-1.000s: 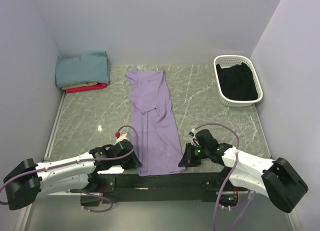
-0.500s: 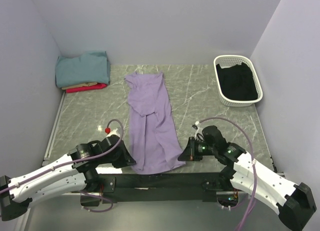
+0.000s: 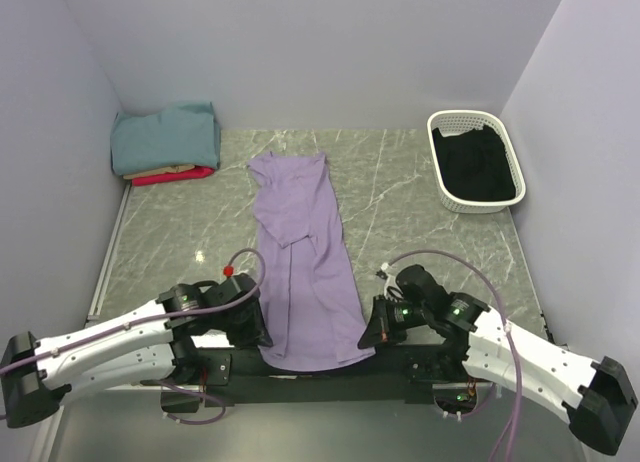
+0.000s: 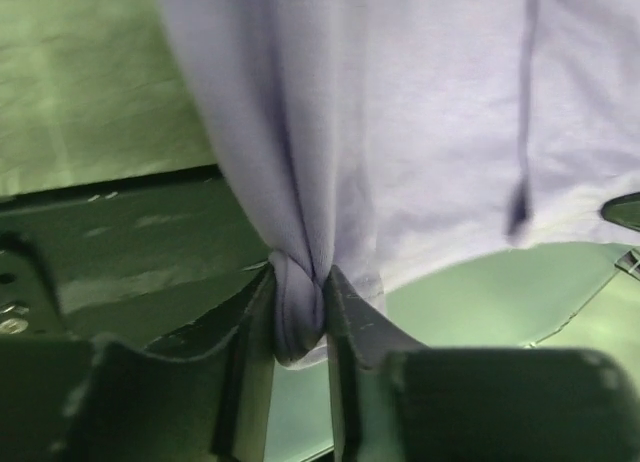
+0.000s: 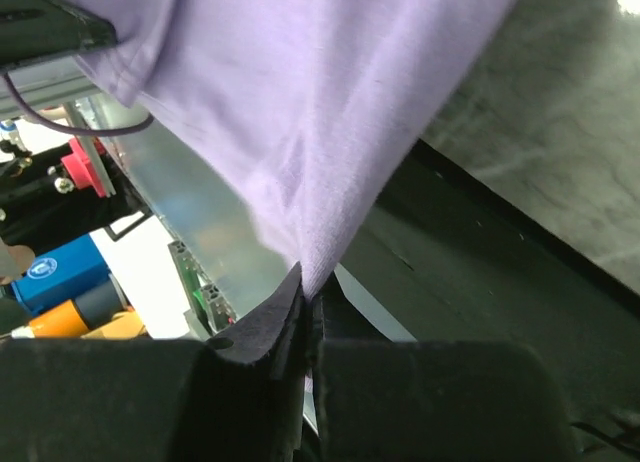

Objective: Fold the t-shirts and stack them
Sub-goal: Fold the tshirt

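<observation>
while it stays pinched, lavender t-shirt [image 3: 305, 272] slid nearer

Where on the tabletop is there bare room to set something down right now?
Bare marble lies between the folded shirt stack and the lavender t-shirt, and another patch between that shirt and the white basket. Crowded: the near edge, where the left end effector and right end effector pinch the hem.

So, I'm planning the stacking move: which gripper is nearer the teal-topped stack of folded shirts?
Left. The left gripper holds the lavender shirt on the same side as the stack; the right gripper holds its opposite corner.
</observation>
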Motion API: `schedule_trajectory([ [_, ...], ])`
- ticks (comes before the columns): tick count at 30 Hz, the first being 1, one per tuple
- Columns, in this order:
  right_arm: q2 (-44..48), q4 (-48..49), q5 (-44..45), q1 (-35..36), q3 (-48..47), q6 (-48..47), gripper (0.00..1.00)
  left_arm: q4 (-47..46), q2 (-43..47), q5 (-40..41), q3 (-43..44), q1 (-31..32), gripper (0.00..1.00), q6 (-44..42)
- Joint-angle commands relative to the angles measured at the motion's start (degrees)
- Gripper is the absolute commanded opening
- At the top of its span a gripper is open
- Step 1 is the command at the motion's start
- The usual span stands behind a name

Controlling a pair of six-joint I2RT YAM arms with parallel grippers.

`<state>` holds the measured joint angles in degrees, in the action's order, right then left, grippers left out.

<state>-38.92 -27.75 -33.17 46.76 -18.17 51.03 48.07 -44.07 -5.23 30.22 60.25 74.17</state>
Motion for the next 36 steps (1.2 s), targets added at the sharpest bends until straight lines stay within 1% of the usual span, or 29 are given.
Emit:
schedule_trajectory([
  [1,-8.4,5.5,-0.1,0.5,-5.9,-3.5,0.00,-7.3,-6.6,-1.8,4.8,0.2,0.32,-4.4],
  [2,-10.0,6.0,0.2,0.5,-6.6,-4.3,0.00,-7.6,-7.9,-1.6,5.6,0.2,0.32,-4.9],
  [3,-11.7,7.1,0.1,0.6,-7.3,-5.6,0.00,-8.3,-9.3,-1.3,7.2,0.2,0.29,-6.1],
  [4,-14.8,7.9,-0.1,0.5,-8.6,-6.1,0.00,-8.3,-11.7,-0.8,8.1,0.2,0.29,-6.8],
  [5,-16.1,8.1,0.5,0.5,-9.4,-6.7,0.00,-8.3,-12.9,0.8,9.1,0.2,0.26,-7.1],
  [6,-17.5,8.0,0.8,0.7,-10.4,-8.0,0.00,-7.7,-14.0,1.6,10.7,0.2,0.16,-7.5],
  [7,-19.7,8.0,1.3,0.6,-12.1,-8.7,0.00,-7.5,-15.6,2.4,11.5,0.2,0.12,-7.5],
  [8,-20.6,7.8,1.9,0.6,-13.2,-9.4,0.00,-7.3,-16.3,3.5,12.1,0.2,0.04,-7.4],
  [9,-21.5,7.5,3.4,0.6,-14.2,-10.3,0.00,-7.0,-17.0,5.0,13.1,0.2,0.01,-7.2],
  [10,-23.2,7.4,4.0,0.5,-16.3,-10.9,0.00,-6.3,-18.2,5.2,13.8,0.1,0.01,-7.2],
  [12,-25.2,5.9,6.6,0.3,-18.7,-13.1,0.00,-5.5,-19.6,9.1,15.9,-0.3,0.01,-7.8],
  [16,-31.7,3.6,10.7,-0.7,-25.9,-16.9,0.00,-4.3,-23.7,12.0,19.0,-3.6,0.01,-10.3],
  [19,-35.3,3.6,12.3,-3.0,-29.0,-19.2,0.00,-6.6,-25.3,13.1,19.6,-6.6,0.01,-12.1],
  [25,-41.2,5.5,14.5,-8.6,-34.2,-22.6,0.00,-15.0,-27.2,14.5,18.9,-12.7,0.01,-15.7],
  [27,-43.4,4.9,14.7,-10.5,-37.2,-24.5,0.00,-16.0,-28.3,15.4,19.7,-14.1,0.01,-17.3],
  [30,-48.2,5.1,14.5,-12.0,-40.6,-26.2,0.00,-17.5,-31.0,15.9,21.1,-18.2,0.01,-20.4],
  [36,-56.1,7.0,9.8,-16.0,-45.2,-27.6,0.00,-18.5,-34.5,15.6,22.7,-23.9,0.01,-24.2],
])
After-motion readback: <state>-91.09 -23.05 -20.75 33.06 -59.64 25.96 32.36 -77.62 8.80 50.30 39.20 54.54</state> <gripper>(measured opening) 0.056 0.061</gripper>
